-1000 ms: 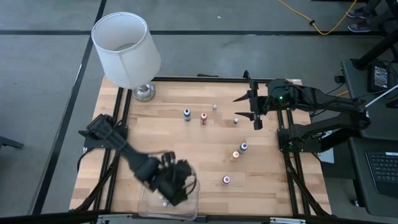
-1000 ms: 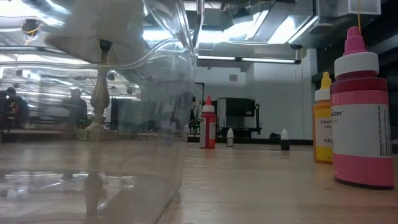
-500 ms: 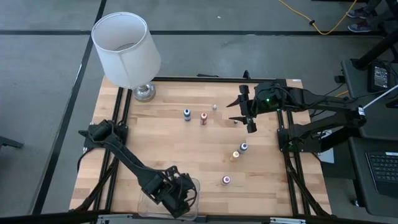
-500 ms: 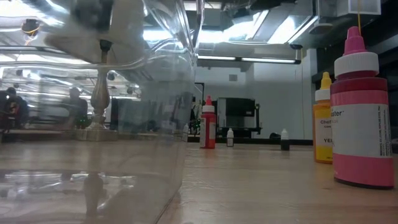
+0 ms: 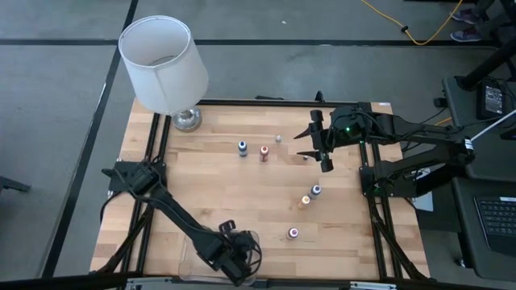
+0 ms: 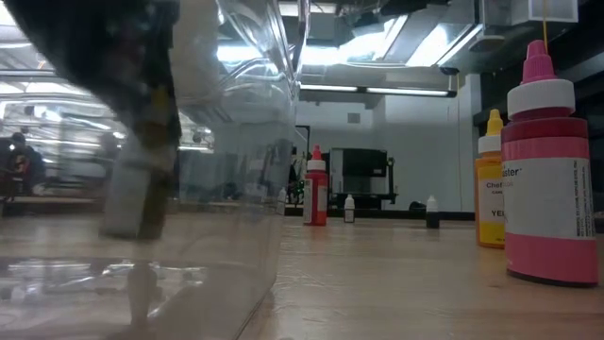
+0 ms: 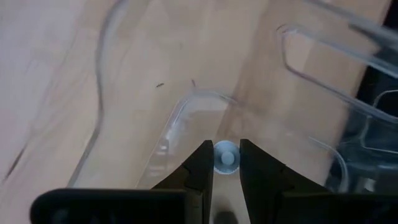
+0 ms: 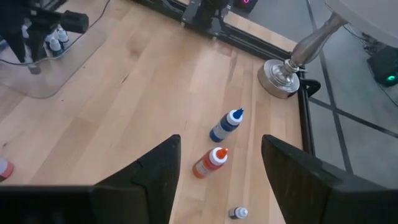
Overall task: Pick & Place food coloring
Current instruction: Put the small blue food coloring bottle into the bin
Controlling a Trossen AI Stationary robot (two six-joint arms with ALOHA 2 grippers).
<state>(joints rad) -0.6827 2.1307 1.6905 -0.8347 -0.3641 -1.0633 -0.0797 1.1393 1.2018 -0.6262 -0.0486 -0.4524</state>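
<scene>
My left gripper [image 5: 234, 258] is at the table's near edge, down inside a clear plastic container [image 5: 193, 251], shut on a tiny food coloring bottle with a white cap [image 7: 226, 157]. The low view shows it as a dark blur behind the container wall [image 6: 132, 142]. More food coloring bottles stand upright on the wood: blue [image 5: 243, 147], red-orange [image 5: 264, 152], orange [image 5: 305, 201], dark [image 5: 316, 191], pink [image 5: 293, 234]. My right gripper [image 5: 318, 145] hangs open above the table's far right, over nothing. My left gripper pinches the small bottle between its two fingertips, just below the white cap [image 7: 226, 160]. The fingers come from above, slanting steeply down. The bottle's body is hidden under the fingers. It hangs within the container's walls; whether it touches the floor I cannot tell.
A white-shaded lamp [image 5: 165, 64] stands at the far left corner on a metal foot [image 5: 186, 120]. Two tiny bottles [image 5: 279, 138] [image 5: 305, 157] stand near my right gripper. A black frame rail [image 5: 153, 161] borders the table. Bottles [image 8: 59, 37] lie in the container.
My left gripper has come down into the clear container, moving a little toward the table's near edge, still shut on the small bottle. My right gripper has shifted slightly toward the table's left and stays open.
</scene>
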